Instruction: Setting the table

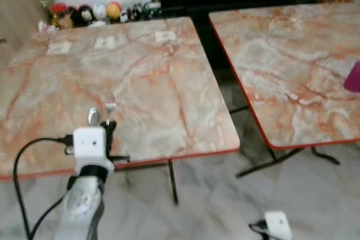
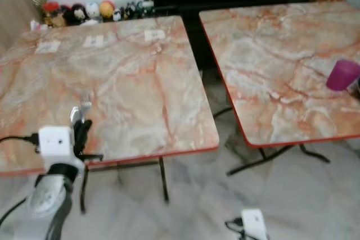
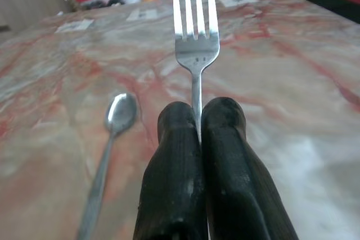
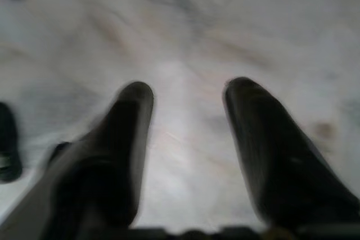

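The left gripper [image 3: 198, 133] is clamped tight on the silver metal fork [image 3: 195, 32], tines forward, just above the near edge of the marble-patterned square table [image 1: 146, 82], beside the silver spoon [image 3: 115, 125], likely for pairing. The right gripper [image 4: 188, 111] hangs idle, fingers spread, empty.

Two marble-patterned worktops stand side by side on a pale floor [image 1: 225, 206]. The left worktop [image 1: 140, 82] carries a spoon [image 3: 115, 122] and three paper cards [image 1: 104, 42]; the right worktop [image 2: 270, 54] bears a purple cup [image 2: 342, 75].
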{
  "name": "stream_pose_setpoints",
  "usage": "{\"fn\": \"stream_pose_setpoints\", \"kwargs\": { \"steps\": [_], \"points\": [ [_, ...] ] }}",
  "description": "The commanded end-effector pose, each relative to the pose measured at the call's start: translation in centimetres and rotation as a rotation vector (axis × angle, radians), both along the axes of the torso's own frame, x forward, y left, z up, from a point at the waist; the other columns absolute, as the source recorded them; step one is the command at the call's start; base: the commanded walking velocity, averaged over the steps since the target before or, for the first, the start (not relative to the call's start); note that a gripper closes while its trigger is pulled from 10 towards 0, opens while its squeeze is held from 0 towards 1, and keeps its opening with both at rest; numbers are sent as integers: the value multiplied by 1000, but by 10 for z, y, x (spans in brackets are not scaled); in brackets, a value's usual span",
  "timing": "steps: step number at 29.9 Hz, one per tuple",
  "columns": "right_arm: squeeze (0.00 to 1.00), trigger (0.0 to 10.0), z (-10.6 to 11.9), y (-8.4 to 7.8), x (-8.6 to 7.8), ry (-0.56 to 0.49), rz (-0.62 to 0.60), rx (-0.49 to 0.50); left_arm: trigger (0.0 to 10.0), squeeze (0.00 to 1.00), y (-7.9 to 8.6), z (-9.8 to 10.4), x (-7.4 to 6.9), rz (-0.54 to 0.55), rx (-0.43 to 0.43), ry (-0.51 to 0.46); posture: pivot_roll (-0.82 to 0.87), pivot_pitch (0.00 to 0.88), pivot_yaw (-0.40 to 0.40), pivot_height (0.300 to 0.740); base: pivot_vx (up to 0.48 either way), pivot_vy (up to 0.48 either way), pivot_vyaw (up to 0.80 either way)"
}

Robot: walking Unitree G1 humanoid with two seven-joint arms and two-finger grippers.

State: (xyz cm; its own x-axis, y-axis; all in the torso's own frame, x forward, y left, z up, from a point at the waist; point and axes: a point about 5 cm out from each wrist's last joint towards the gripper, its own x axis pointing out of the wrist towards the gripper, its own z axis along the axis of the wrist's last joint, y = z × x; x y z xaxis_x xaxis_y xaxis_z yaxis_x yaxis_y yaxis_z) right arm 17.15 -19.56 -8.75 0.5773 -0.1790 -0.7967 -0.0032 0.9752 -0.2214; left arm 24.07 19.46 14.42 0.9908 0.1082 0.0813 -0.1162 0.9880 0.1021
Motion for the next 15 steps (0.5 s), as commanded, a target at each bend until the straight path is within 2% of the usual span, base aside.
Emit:
{"fn": "stream_pose_setpoints", "kwargs": {
  "steps": [1, 12, 15],
  "points": [
    [0, 10000, -2, -8, -7, 16, -32, -7, 10000, 0, -4, 5, 1, -15, 12, -22, -37, 93, 46, 740, 0, -472, 0],
    [0, 10000, -1, -8, -5, 15, 0, -18, 10000, 0, -2, 4, 1, -3, 16, -11, -33, 110, 45, 740, 0, -472, 0],
    [0, 10000, -1, -7, -4, 13, 14, -17, 10000, 0, -1, 4, 1, -1, 16, -10, -35, 115, 46, 740, 0, -472, 721]
  ]
}}
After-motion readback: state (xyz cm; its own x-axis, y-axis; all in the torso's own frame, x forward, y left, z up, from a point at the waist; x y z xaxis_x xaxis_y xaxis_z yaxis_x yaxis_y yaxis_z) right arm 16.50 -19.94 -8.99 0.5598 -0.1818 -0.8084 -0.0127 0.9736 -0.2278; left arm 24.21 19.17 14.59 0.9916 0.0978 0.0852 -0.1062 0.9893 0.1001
